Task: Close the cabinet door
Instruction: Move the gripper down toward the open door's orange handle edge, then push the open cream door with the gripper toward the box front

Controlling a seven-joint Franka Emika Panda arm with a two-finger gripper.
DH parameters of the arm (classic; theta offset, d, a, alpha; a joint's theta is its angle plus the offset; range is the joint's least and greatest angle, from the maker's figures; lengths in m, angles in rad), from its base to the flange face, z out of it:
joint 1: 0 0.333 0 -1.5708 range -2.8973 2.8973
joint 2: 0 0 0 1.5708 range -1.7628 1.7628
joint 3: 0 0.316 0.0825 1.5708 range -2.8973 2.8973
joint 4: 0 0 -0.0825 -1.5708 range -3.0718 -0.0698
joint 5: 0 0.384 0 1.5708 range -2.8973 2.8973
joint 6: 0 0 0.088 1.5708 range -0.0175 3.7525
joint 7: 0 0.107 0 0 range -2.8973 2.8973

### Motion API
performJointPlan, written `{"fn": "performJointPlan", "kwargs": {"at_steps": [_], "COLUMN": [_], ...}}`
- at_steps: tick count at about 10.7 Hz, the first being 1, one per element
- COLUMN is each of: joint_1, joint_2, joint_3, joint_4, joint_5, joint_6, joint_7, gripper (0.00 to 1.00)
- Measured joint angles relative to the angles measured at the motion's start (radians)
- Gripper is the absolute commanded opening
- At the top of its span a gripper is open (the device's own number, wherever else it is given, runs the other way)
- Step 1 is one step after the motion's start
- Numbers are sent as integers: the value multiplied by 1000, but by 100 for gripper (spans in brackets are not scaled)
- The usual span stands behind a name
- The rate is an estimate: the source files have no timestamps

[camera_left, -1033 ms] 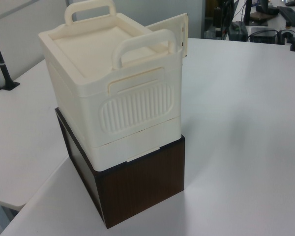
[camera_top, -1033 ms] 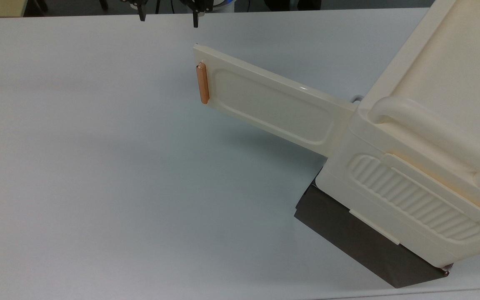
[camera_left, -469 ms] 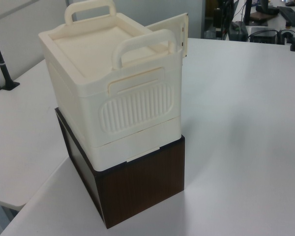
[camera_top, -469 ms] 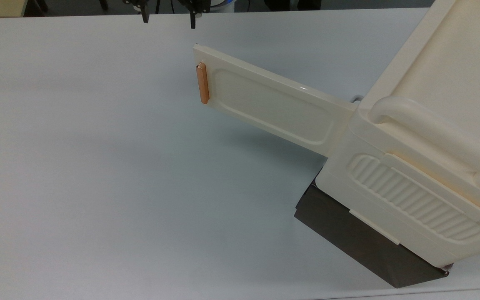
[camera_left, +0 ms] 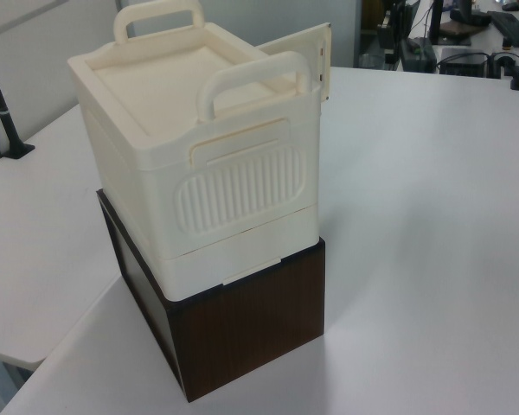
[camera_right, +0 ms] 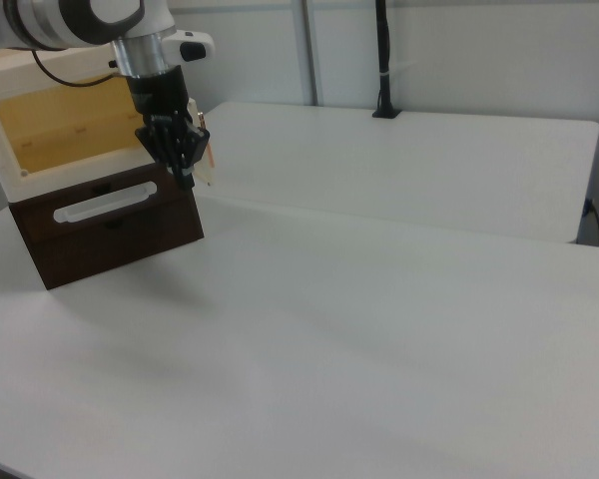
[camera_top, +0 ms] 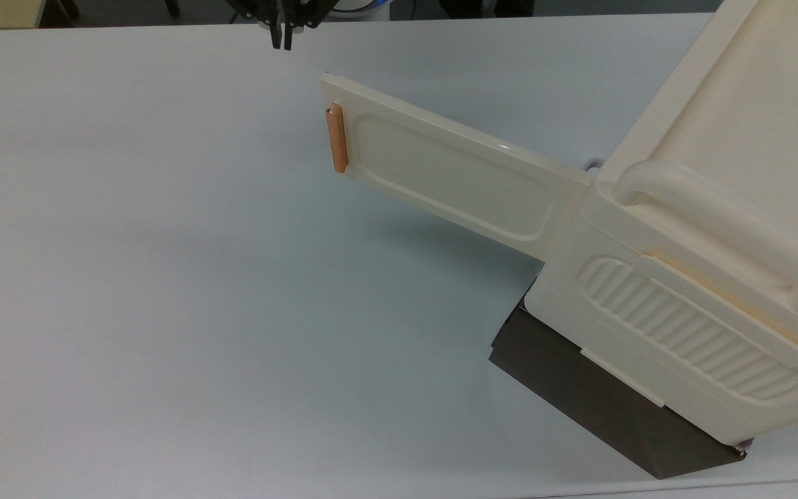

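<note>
Gripper (camera_top: 282, 40): at the top edge of the top view, over the far side of the table, left of the door's free end and clear of it. Its two dark fingers point down and are nearly closed, with nothing between them. In the right view it (camera_right: 187, 178) hangs below the white arm, in front of the cabinet's open front.

Table (camera_top: 163, 277): white, wide, bare across the top view's left and middle.

Door (camera_top: 447, 166): swung wide open. In the top view it runs from its free end near the upper middle down to the right, where it meets the cabinet's corner. Its face has a recessed rounded-rectangle inset. In the left view a part of it (camera_left: 303, 47) sticks out behind the cabinet's top.

Handle (camera_top: 336, 138): slim orange-copper bar, upright at the door's free end, on the top view's left side of the panel.

Cabinet (camera_top: 717, 229): cream box at the top view's right, with a thick rounded grip on top and a ribbed panel on its side. In the left view it (camera_left: 199, 164) stands upright on the base. In the right view its yellowish inside (camera_right: 65, 130) is exposed.

Base (camera_top: 600, 402): dark brown block under the cabinet, resting on the table.
</note>
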Motion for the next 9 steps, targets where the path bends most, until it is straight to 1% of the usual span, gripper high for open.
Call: {"fn": "performJointPlan", "kwargs": {"at_steps": [2, 4, 6, 7, 9], "joint_1": [0, 0, 1, 1, 3], "joint_2": [0, 0, -1, -3, -6], "joint_3": [0, 0, 0, 2, 7], "joint_4": [0, 4, 39, 66, 82], "joint_5": [17, 56, 72, 73, 74], "joint_6": [17, 78, 117, 163, 290], "joint_7": [0, 0, 0, 0, 0], "gripper": [0, 0, 0, 0, 0]}}
